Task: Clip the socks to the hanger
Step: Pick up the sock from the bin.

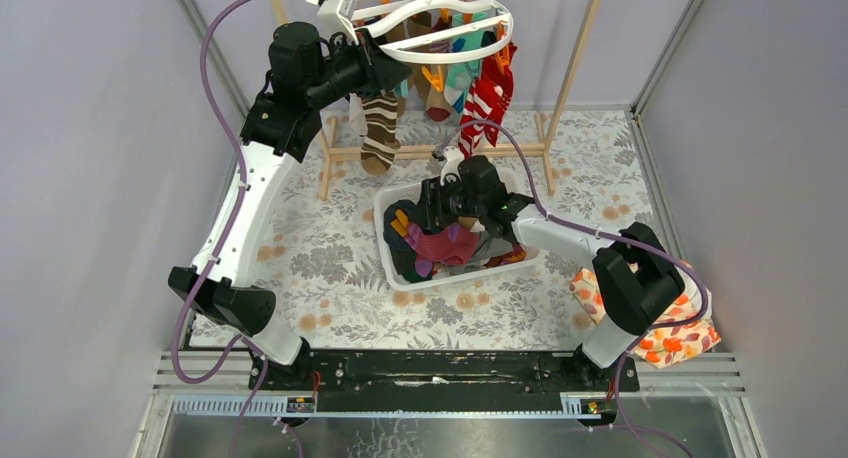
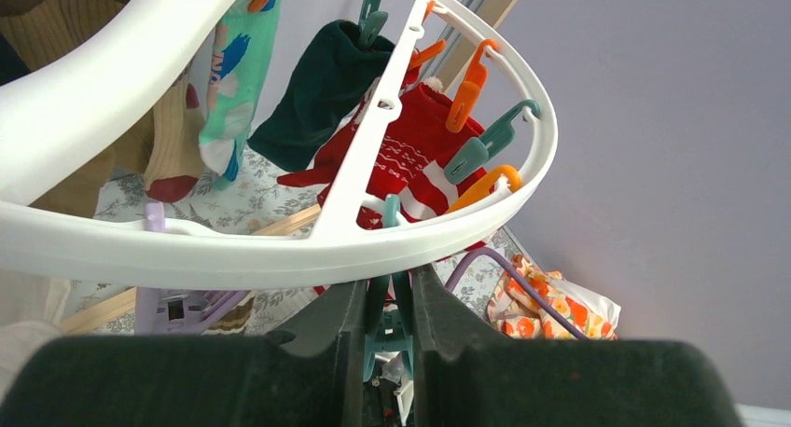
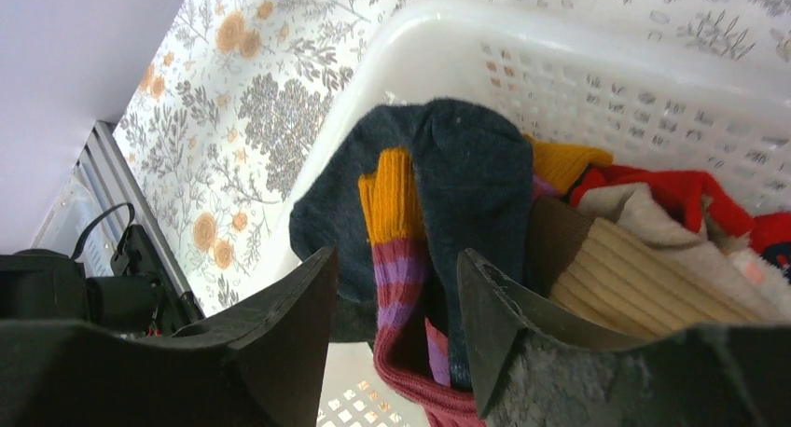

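one hanger (image 1: 430, 23), one white basket (image 1: 392, 253), one wooden rack (image 1: 440, 150), one floral bag (image 1: 665, 338), two grippers, left (image 2: 390, 289) and right (image 3: 396, 259); at least five hung socks (image 1: 378, 128).

socks (image 1: 486, 100) on hanger (image 1: 440, 48), others in basket (image 1: 384, 240)

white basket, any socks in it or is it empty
Not empty: a heap of socks fills the white basket, navy, maroon, mustard and red among them.
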`<state>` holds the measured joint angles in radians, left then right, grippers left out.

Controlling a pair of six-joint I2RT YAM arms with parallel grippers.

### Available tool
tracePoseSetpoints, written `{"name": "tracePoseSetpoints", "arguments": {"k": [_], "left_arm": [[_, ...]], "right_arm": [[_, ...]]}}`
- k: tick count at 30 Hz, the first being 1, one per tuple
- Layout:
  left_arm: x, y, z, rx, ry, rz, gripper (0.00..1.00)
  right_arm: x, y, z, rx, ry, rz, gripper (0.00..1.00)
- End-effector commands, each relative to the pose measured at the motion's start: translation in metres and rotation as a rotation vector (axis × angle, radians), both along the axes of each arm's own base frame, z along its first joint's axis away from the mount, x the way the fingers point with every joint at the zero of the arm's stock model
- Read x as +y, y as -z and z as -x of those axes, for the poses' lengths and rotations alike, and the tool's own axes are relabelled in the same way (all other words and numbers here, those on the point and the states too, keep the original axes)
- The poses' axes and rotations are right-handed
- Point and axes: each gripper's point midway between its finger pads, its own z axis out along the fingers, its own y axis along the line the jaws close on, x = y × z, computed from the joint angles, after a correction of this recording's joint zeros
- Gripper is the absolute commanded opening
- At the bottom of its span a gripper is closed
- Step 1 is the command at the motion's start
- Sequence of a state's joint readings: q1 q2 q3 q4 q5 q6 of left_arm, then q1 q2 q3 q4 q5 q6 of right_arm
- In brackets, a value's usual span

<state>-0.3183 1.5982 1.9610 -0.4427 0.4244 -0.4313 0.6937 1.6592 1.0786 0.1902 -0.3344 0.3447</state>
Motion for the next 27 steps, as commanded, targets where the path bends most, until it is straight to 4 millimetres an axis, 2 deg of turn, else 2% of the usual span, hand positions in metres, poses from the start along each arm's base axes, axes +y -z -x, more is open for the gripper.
{"name": "tracePoseSetpoints", "arguments": {"k": [1, 6, 10, 13, 21, 27], "left_arm": [[0.002, -0.012, 0.014, -0.033, 0.027, -0.002, 0.00], [0.002, -0.011, 0.014, -0.032, 0.027, -0.002, 0.00], [0.002, -0.009, 0.013, -0.028, 0.026, -0.004, 0.00], [0.002, -0.010, 0.014, -0.031, 0.027, -0.004, 0.00], [0.002, -0.008, 0.013, -0.028, 0.025, -0.005, 0.00], [0.002, -0.009, 0.013, -0.031, 0.023, -0.004, 0.00]], "right_arm": [[-0.001, 0.009, 0.018, 0.043, -0.055, -0.001, 0.57], [0.002, 0.024, 0.031, 0.101, -0.111, -0.009, 0.58], [0.011, 0.015, 0.033, 0.102, -0.150, -0.052, 0.57], [0.018, 0.009, 0.029, 0.100, -0.164, -0.059, 0.57], [0.029, 0.019, 0.007, 0.075, -0.119, 0.014, 0.54], [0.035, 0.015, -0.006, 0.049, -0.087, 0.004, 0.44]]}}
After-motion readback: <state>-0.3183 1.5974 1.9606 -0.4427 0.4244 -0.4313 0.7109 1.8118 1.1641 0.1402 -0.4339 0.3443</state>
